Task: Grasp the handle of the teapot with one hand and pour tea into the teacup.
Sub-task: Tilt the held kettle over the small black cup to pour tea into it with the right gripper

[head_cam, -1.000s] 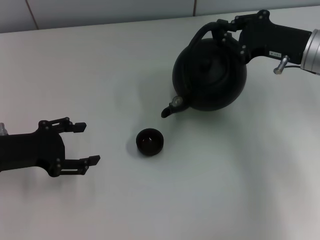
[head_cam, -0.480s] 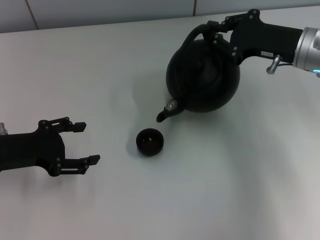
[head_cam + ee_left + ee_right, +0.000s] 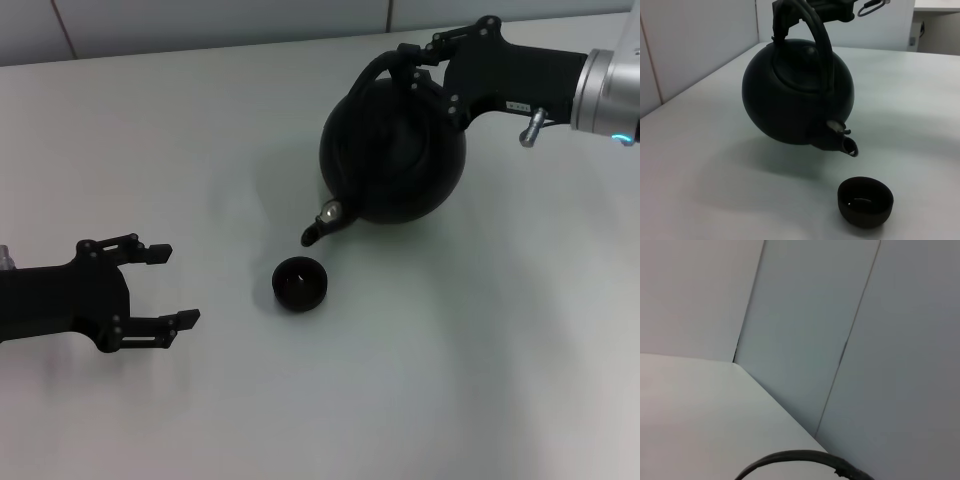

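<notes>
Matt black teapot [image 3: 392,150], black teacup [image 3: 300,283], perhaps dark inside, white table [image 3: 400,380].

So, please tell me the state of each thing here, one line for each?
teapot: lifted off the table, tilted, spout above the cup, no stream visible
handle: gripped at the top
teacup: upright on the table
right gripper: shut on the handle
left gripper: open, parked, holding nothing
</notes>
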`<state>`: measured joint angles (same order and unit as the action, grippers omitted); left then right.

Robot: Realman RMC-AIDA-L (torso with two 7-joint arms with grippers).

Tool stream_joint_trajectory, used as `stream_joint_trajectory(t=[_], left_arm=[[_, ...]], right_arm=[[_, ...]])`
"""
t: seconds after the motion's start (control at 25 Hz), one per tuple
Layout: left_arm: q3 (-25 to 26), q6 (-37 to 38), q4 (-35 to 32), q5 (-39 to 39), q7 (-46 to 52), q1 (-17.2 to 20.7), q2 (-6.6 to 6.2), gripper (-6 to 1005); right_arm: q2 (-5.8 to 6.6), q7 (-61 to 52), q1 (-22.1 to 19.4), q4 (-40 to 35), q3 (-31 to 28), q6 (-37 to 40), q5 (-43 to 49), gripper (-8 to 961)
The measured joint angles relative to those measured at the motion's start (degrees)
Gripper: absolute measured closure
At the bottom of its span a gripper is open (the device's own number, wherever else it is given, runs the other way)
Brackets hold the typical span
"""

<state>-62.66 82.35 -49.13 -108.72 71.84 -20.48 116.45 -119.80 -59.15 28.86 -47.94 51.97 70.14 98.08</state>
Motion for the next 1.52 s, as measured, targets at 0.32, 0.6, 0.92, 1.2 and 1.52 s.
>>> stream_joint_trajectory(t=[0.32,0.6,0.92,1.2,1.52], left_arm=[[0.0,-0.46,0.0,0.0,-0.01,0.0,0.04,140],[0.0,-1.18,0.0,0.0,-0.06,0.18,0.33,140],[0.0,-1.22,0.0,0.0,-0.12,0.14,0.46,140],[0.0,-1.26,0.0,0.0,-0.2,0.28,0.46,140],[0.0,-1.32,0.0,0.0,-0.29,0.71,0.34,140]], right_arm=[[0.0,0.01,-0.42,-1.72,3.54,-1.88,0.0,821],[0.0,0.22,-0.47,-2.27,5.43,-3.21,0.0,822],[0.0,0.51,-0.68,-2.44,5.58,-3.12,0.0,822],[0.0,0.17,-0.88,-2.12,5.61,-2.7,-0.08,823],[0.0,1.49,-3.48,-1.18,7.0,-2.52,-6.08,823]])
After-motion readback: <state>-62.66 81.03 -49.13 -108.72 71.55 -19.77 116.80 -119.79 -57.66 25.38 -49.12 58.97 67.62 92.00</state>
